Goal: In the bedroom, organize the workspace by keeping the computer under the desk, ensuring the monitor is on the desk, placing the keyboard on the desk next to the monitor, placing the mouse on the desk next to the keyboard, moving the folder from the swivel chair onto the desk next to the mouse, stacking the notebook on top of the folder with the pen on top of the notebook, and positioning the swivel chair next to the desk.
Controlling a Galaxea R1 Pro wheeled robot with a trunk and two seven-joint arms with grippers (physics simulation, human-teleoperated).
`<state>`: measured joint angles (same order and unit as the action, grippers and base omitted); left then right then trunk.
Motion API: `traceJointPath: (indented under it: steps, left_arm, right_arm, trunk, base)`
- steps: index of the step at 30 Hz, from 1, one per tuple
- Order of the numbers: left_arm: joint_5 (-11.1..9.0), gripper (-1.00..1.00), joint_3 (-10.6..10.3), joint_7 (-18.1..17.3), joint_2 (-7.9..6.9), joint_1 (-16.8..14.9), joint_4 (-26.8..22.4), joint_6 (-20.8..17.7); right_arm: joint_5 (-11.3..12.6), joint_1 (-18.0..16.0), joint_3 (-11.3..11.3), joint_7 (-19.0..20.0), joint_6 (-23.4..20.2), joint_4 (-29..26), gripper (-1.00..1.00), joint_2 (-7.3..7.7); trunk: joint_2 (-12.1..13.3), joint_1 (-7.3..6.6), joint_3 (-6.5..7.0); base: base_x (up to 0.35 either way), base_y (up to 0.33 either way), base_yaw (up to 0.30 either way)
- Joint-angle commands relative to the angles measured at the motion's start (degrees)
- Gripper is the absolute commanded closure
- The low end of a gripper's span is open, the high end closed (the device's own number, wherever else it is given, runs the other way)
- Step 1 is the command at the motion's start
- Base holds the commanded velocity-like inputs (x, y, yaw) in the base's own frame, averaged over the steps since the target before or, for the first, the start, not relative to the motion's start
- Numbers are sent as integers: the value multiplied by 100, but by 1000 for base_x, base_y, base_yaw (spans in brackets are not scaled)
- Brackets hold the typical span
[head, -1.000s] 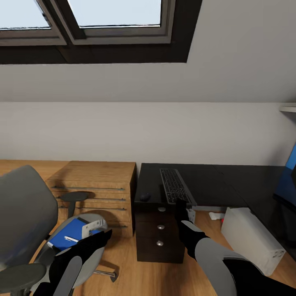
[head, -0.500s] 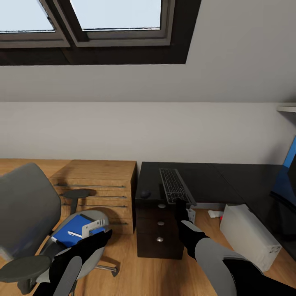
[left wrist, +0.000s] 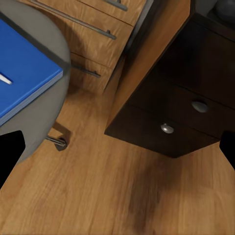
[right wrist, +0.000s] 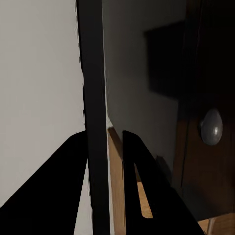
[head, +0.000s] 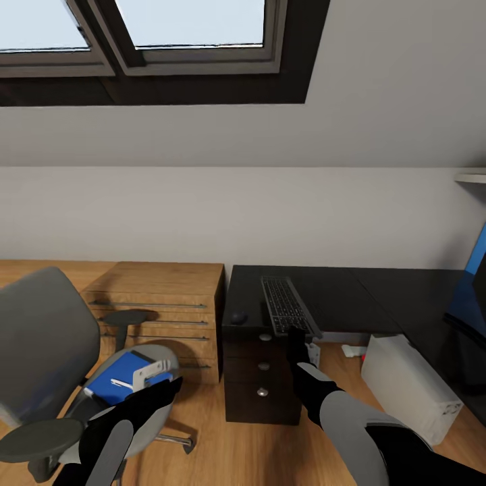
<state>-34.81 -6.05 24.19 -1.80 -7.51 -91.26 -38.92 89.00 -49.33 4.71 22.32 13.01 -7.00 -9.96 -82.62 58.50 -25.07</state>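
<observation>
Nearest the camera, the left gripper (head: 160, 390) hangs low with its fingers spread wide and nothing between them. Just beside it lies the blue folder (head: 119, 379) on the grey seat of the swivel chair (head: 47, 344), with the white pen (head: 121, 384) on top. A dark corner at the folder's far end may be the notebook; it is too small to tell.

The right gripper (head: 295, 339) points up at the front edge of the black desk (head: 351, 297). Its fingers (right wrist: 142, 171) are closed to a narrow gap around the thin dark edge of the keyboard (head: 287, 305), which is held raised over the desk. Left of the keyboard, near it on the desk, sits the black mouse (head: 238, 316). Below are the desk's drawers with silver knobs (head: 263, 366).

Right of the right gripper, on the floor under the desk, stands the pale computer (head: 412, 388). Farther right, the monitor (head: 472, 290) shows partly at the frame edge. Beyond the left gripper stands a wooden chest (head: 162, 304).
</observation>
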Motion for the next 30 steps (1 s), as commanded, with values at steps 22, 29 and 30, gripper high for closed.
traceJointPath:
  steps: [22, 29, 30]
  left_arm:
    - [-70, -100, -2, 60, -13, -5, -6, -10]
    - [-70, -100, -2, 60, -14, -5, -6, -10]
    - [-70, -100, -2, 60, -14, -5, -6, -10]
  right_arm:
    - [-6, -6, 21, 27, 9, 67, 100, -4]
    - [-6, -6, 21, 11, 9, 67, 100, -4]
    - [-6, -6, 21, 4, 7, 67, 100, -4]
  trunk:
    - [-888, 484, -402]
    - [-888, 484, -402]
    - [-888, 484, -402]
  base:
    - [0, 0, 0]
    - [0, 0, 0]
    - [0, 0, 0]
